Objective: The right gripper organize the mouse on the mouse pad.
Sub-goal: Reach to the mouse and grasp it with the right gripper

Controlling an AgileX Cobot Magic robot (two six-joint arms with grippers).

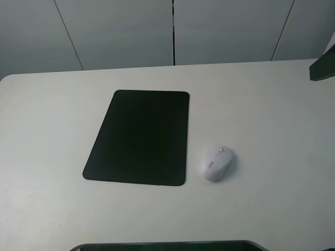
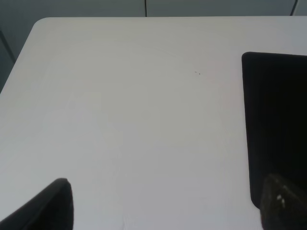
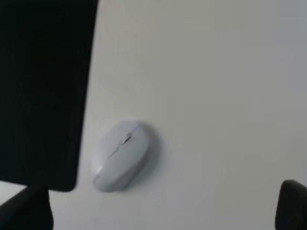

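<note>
The mouse lies on the white bench, not on the mouse pad. In the high view it sits just to the right of the pad's right edge, close to the pad's near right corner, with a thin strip of bare bench between them. Its scroll-wheel end points toward the far side of the bench.

The right gripper shows only as 2 dark fingertips in a somewhat blurred wrist view. They are spread wide and hold nothing. The mouse rests on the bench ahead of the gap between them, closer to the fingertip on the pad's side.

The left gripper is likewise spread wide and empty. It is over bare bench, with the pad's edge next to 1 fingertip.
</note>
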